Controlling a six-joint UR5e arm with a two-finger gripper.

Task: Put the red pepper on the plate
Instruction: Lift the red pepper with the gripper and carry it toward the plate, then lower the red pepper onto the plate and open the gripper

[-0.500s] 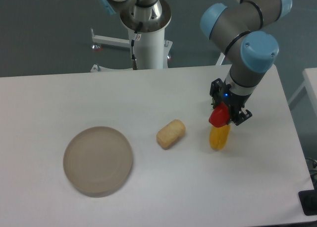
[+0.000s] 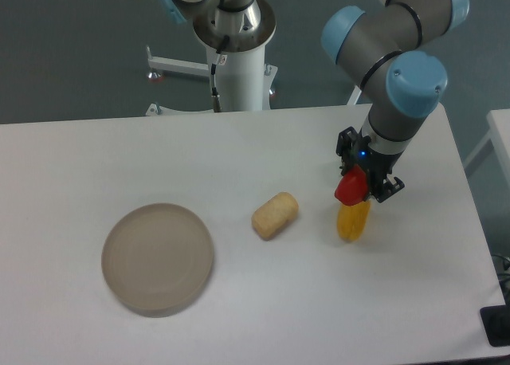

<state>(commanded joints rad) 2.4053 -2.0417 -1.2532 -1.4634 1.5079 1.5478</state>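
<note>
My gripper [image 2: 360, 186] is shut on the red pepper [image 2: 350, 189] at the right of the table and holds it well above the surface. The pepper is small and glossy red; its stem is hidden by the fingers. The plate [image 2: 158, 258] is a round tan disc at the front left of the table, far from the gripper, with nothing on it.
A yellow pepper [image 2: 353, 220] lies directly below and in front of the held red pepper. A small beige potato-like lump [image 2: 275, 215] lies between the plate and the gripper. A white robot pedestal [image 2: 237, 62] stands behind the table's far edge.
The gripper with the red pepper has shifted very slightly; otherwise nothing has visibly changed.
</note>
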